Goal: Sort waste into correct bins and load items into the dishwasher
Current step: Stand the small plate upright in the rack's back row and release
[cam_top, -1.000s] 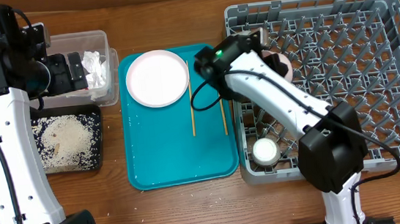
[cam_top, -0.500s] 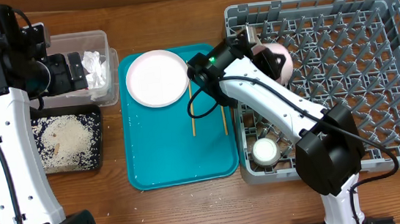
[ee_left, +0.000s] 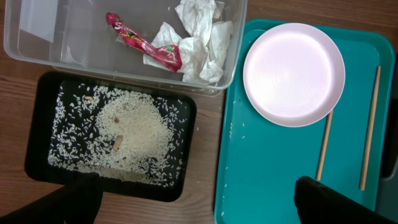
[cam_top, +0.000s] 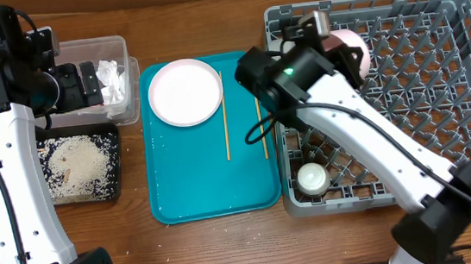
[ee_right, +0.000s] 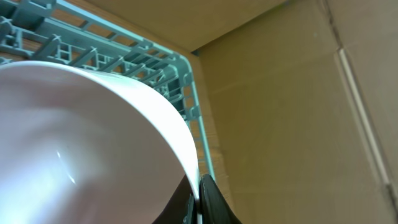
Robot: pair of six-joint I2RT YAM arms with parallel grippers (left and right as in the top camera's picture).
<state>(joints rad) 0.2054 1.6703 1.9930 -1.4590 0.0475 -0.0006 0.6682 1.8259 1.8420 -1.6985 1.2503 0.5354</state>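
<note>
My right gripper is shut on the rim of a pale pinkish bowl and holds it tilted over the back left of the grey dish rack. In the right wrist view its fingertips pinch the bowl's rim. A small white cup stands in the rack's front left corner. A pale pink plate and two chopsticks lie on the teal tray. My left gripper is open and empty, high above the bins.
The clear tub holds white napkins and a red wrapper. The black tray in front of it holds rice crumbs. A few crumbs lie on the teal tray. A brown cardboard wall stands behind the rack.
My right arm has swung right and back with the bowl, from the rack's left edge to over its back left. The chopsticks show more fully now. The left arm has not moved.
</note>
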